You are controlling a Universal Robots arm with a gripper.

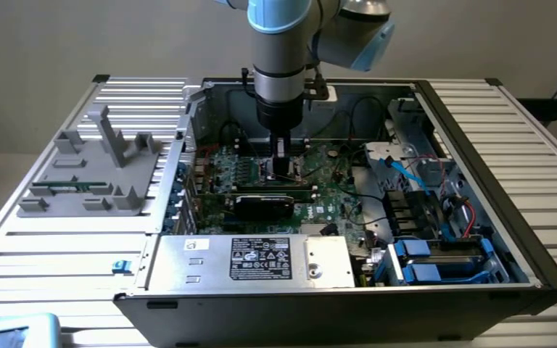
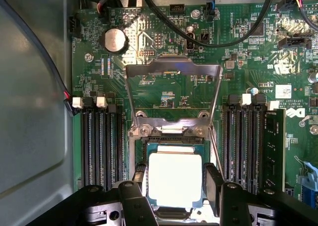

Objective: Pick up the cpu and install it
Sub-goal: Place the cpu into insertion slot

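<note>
Ribbed table [image 1: 66,254], open case [image 1: 356,312] set on it. Motherboard [image 2: 164,94]: memory slots [image 2: 102,141] crowded close outside both fingers [image 2: 213,184]; bracket [image 2: 172,82] raised just beyond the fingertips, bare board beyond it. Gripper [image 2: 175,186]: fingers partly open, closed against opposite edges of cpu [image 2: 175,176], held between them over socket.
</note>
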